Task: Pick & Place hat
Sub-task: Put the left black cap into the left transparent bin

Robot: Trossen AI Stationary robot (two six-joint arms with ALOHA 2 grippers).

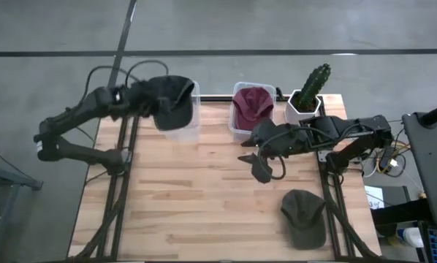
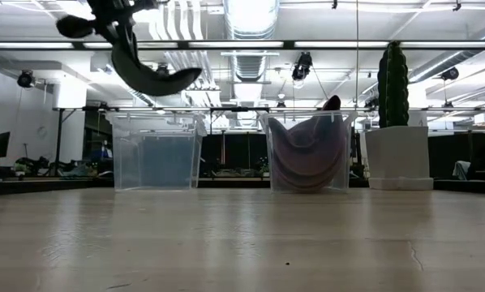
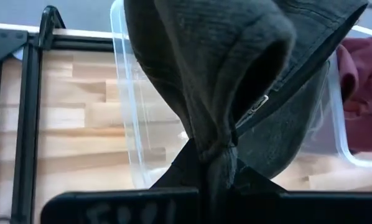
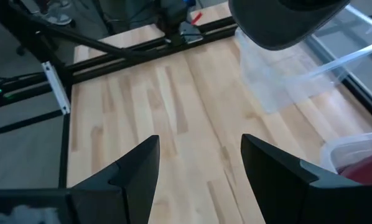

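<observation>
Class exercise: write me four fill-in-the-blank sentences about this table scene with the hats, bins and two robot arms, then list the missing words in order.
1. The left tool holds a dark hat over the ____ clear bin.
2. The other clear bin already contains a ____ hat.
3. The right tool has its fingers ____ above bare wood.
4. A green hat lies on the table near the ____ arm.

Missing words: empty; maroon; open; right

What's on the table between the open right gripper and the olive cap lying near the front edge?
Nothing: the high view shows only bare wooden table between the right gripper and the olive cap.
</observation>
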